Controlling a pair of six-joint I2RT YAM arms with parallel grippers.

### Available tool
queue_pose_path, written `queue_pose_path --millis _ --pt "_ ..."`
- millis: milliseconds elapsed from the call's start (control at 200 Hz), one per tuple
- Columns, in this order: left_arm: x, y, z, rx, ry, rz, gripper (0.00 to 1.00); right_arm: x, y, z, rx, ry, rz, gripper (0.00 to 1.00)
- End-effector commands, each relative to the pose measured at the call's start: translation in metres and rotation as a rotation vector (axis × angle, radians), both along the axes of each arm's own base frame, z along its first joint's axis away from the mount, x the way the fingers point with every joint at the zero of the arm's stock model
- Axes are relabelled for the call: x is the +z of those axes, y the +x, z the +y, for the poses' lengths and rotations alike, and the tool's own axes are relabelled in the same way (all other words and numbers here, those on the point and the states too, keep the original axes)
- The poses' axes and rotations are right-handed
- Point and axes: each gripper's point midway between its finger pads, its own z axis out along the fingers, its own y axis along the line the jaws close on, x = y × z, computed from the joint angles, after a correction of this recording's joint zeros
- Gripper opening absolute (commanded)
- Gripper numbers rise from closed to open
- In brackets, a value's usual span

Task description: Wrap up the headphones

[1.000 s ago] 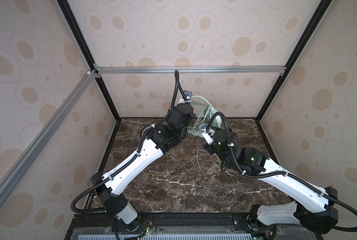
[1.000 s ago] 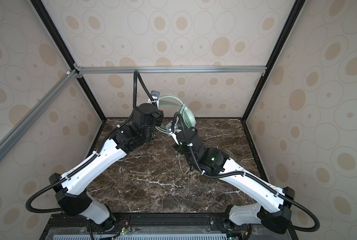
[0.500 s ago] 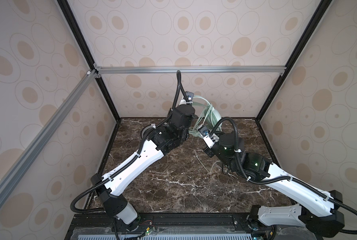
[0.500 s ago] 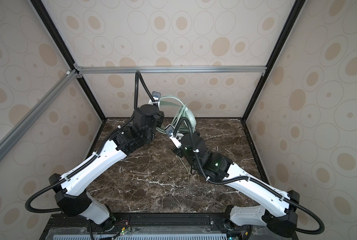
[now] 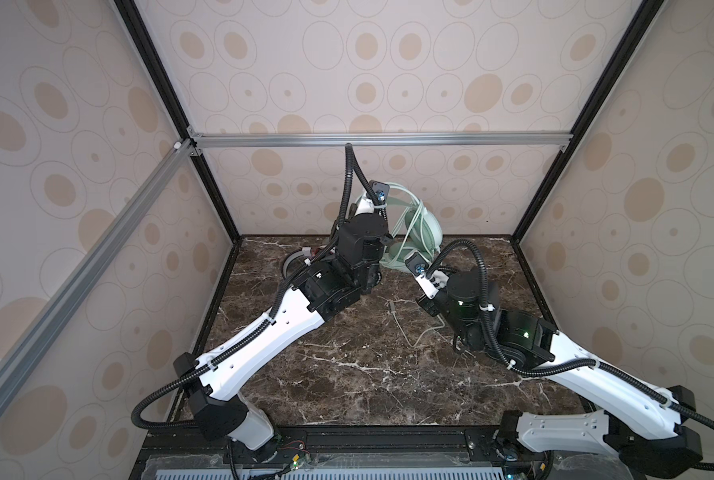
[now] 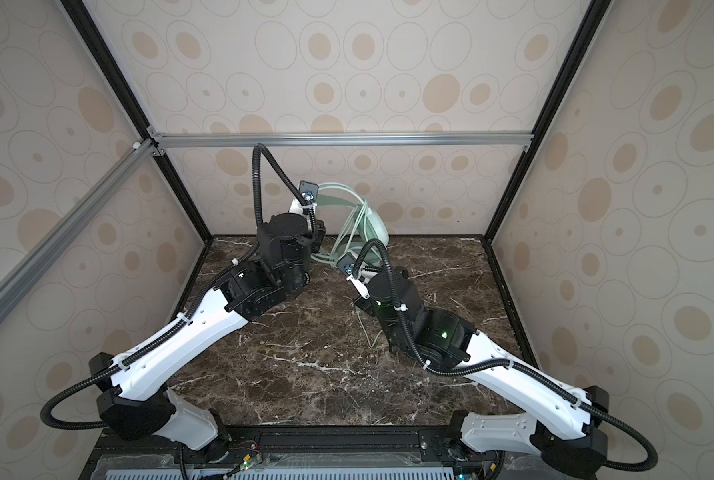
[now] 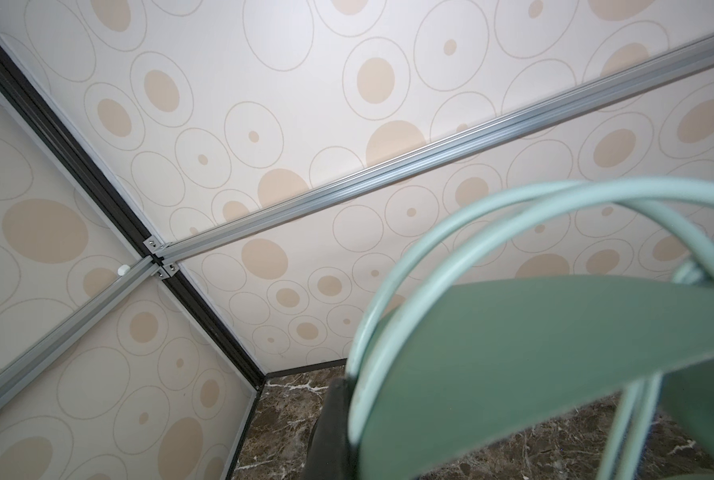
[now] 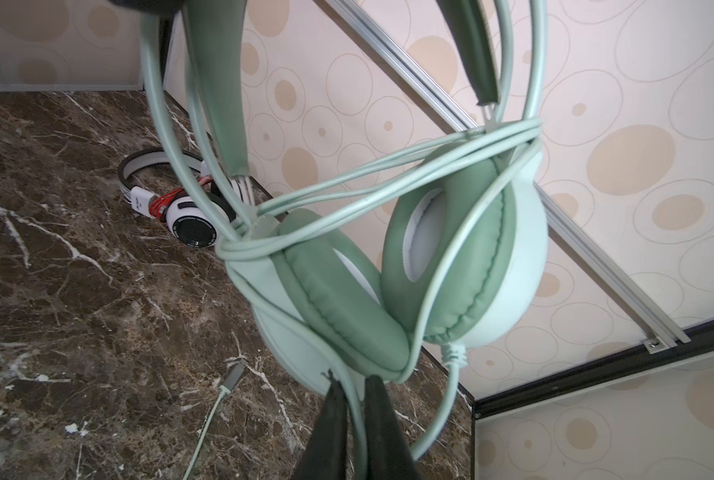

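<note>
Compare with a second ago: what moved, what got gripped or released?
The right gripper drew back slightly toward the near right, its jaws closed on the pale green cable; nothing newly gripped or released. The left gripper stays shut on the mint-green headset, held up at the back. The white headset lies unmoved on the table.

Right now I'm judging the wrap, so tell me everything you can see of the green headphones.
The green headphones hang above the marble table: mint plastic, darker padded cushions facing each other. Their pale cable loops several times around the cups; its plug lies on the table. The left gripper holds the headband, the right gripper pinches the cable.
</note>
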Motion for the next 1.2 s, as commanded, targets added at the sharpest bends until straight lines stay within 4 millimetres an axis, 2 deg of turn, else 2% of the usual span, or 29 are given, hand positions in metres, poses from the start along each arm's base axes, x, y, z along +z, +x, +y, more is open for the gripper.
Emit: queue_pose_path --millis 0,155,245,400,535,665,835,935,1045,1190 --pt "0.033 -0.006 -0.003 -0.036 -0.089 -0.068 0.00 0.026 0.006 -0.002 -0.034 -0.066 -0.095 0.14" --pt "0.019 -0.003 -0.016 -0.096 -0.082 -0.018 0.00 0.038 0.016 0.004 -0.034 -0.177 -0.168 0.16" --pt "0.009 -0.004 -0.021 -0.124 -0.089 0.014 0.00 0.044 0.022 -0.004 -0.049 -0.151 -0.160 0.17" --pt "-0.004 -0.007 -0.024 -0.168 -0.114 0.052 0.00 0.043 0.033 -0.021 -0.085 -0.097 -0.120 0.17" --pt "-0.014 -0.009 -0.034 -0.227 -0.123 0.097 0.00 0.043 0.033 -0.022 -0.082 -0.116 -0.125 0.17" --pt "-0.023 -0.007 -0.033 -0.253 -0.164 0.134 0.00 0.048 0.031 -0.029 -0.092 -0.126 -0.143 0.17" --pt "-0.032 -0.002 -0.019 -0.245 -0.252 0.161 0.00 0.052 0.020 -0.033 -0.049 -0.094 -0.141 0.13" --pt "-0.040 0.003 -0.017 -0.245 -0.271 0.195 0.00 0.051 0.009 -0.024 0.041 -0.062 -0.115 0.08" --pt "-0.048 0.006 -0.018 -0.242 -0.273 0.219 0.00 0.051 -0.006 -0.005 0.142 -0.032 -0.110 0.05" --pt "-0.054 0.008 -0.021 -0.249 -0.281 0.232 0.00 0.046 -0.016 0.017 0.225 0.008 -0.074 0.01"
